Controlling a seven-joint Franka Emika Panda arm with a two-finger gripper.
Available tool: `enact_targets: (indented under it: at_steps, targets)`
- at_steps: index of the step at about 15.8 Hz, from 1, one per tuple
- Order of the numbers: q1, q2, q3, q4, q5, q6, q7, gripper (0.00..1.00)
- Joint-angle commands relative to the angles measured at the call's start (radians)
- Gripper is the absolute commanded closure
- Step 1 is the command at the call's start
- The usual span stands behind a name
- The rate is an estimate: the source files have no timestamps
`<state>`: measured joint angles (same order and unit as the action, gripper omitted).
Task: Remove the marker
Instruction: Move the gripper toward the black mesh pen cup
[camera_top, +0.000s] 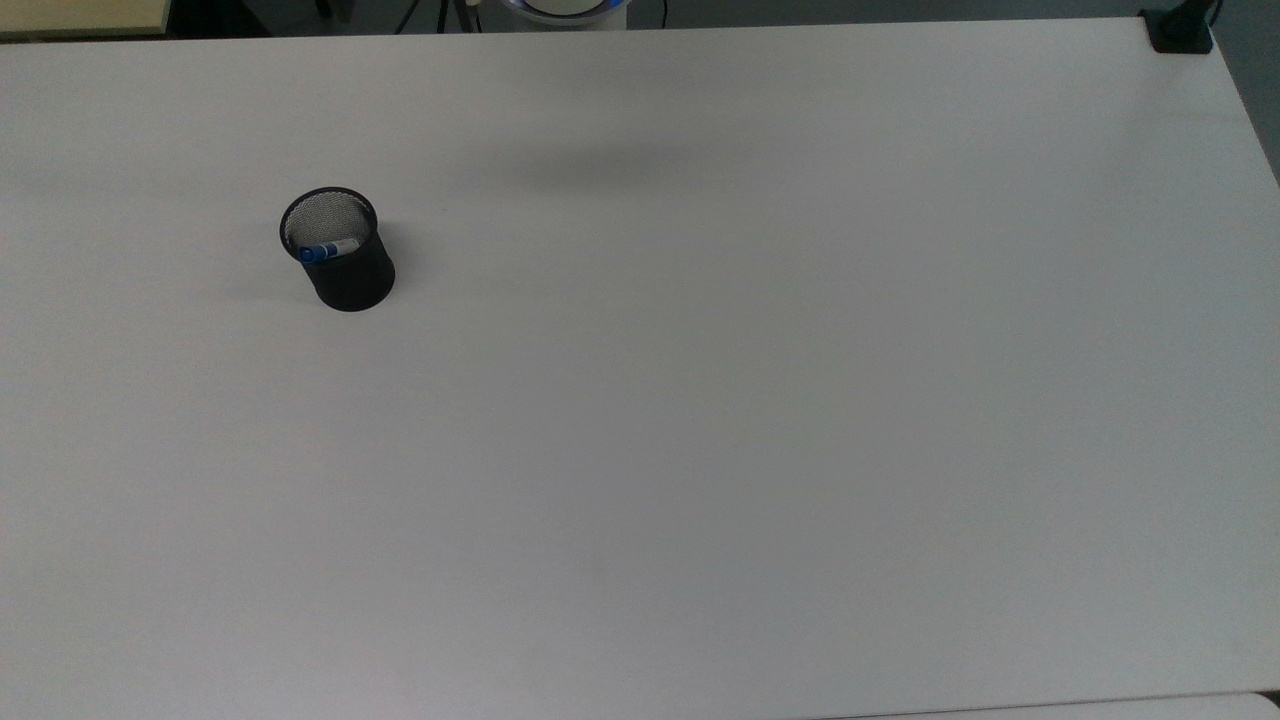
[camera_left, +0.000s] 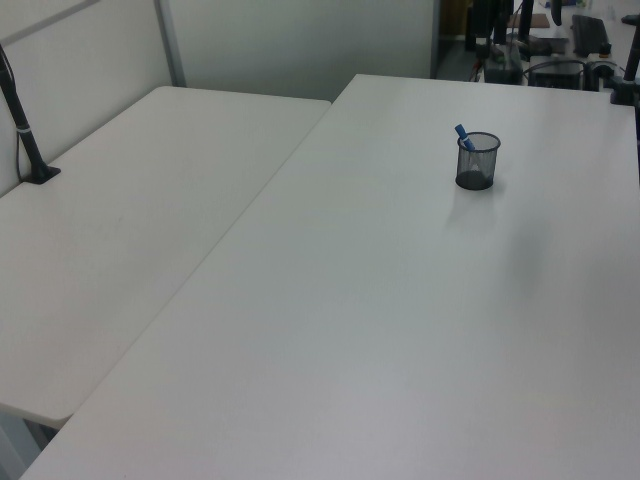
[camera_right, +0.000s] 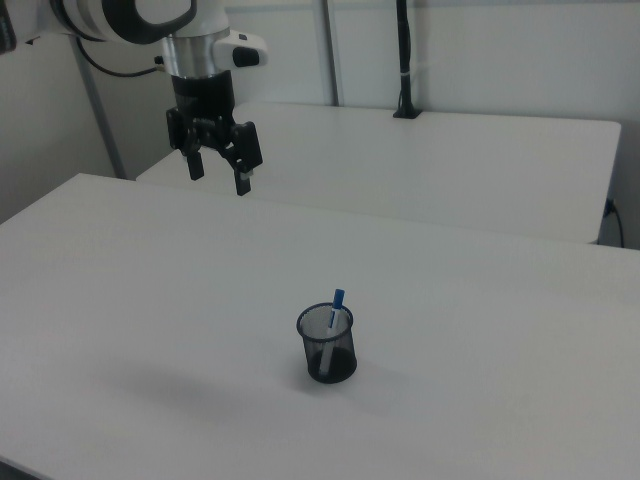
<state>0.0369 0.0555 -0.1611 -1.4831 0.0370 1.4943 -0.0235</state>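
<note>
Fingers (camera_right: 242, 181) of the gripper (camera_right: 219, 172) stand apart, nothing between them, pointing down. Gripper hangs in the air above the white surface (camera_right: 150, 300), toward the right view's upper left, well apart from the cup. Arm's white and black wrist section sits directly above it.

Marker (camera_right: 336, 308) stands inside the black mesh cup (camera_right: 328, 345). White barrel is down in the cup, blue cap end up. It leans against the rim; cap pokes just above the rim in the right view. In the left view, the blue cap (camera_left: 462, 135) sticks out over the cup's (camera_left: 477, 161) rim on the left view's left side. From the top view, marker (camera_top: 328, 248) lies tilted across the cup's (camera_top: 340, 250) opening, blue cap toward the top view's left, resting near the rim.

Cup is upright on the surface (camera_top: 700, 400), in the top view's left half, toward the upper part. A soft shadow lies on the surface in the top view's upper middle, well apart from the cup.

Second white table (camera_left: 120, 230) butts against the surface along the left view's left. A black post with a clamp base (camera_left: 25, 130) stands at its far edge.
</note>
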Motion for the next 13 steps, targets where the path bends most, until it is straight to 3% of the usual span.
enact_targets:
  at_steps: [1, 13]
  targets:
    - [0.009, -0.022, 0.000, -0.032, 0.004, -0.005, -0.015, 0.00]
    - [0.009, -0.017, 0.006, -0.032, -0.005, -0.008, -0.019, 0.00]
